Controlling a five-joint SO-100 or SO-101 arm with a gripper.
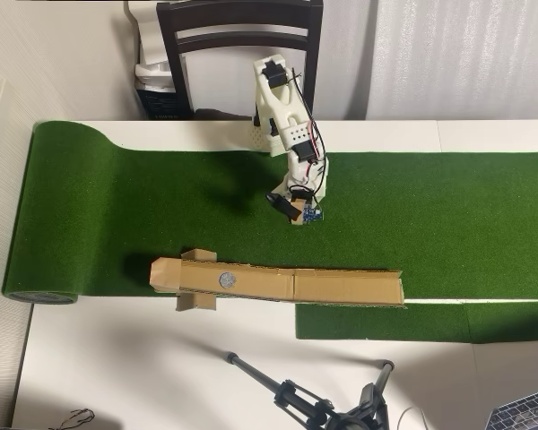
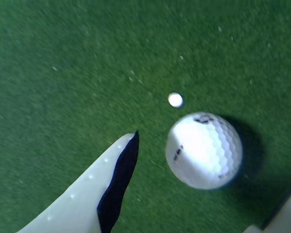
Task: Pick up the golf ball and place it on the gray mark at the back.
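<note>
Ball point(image 2: 204, 150) is sitting on the turf point(image 2: 63, 73) between my spread fingers, untouched; my claw point(image 2: 211, 194) is gaping wide. I am judging the risk: one finger point(image 2: 117, 182) closing off-centre nudges it rolling away from the gray mark point(image 1: 226, 279).

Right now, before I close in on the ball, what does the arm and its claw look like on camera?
The arm is white printed plastic with black servo blocks and thin red and black wires along its side. A small blue circuit board sits near the wrist. In the wrist view, the claw has pale whitish fingers lined with a dark inner pad.
</note>
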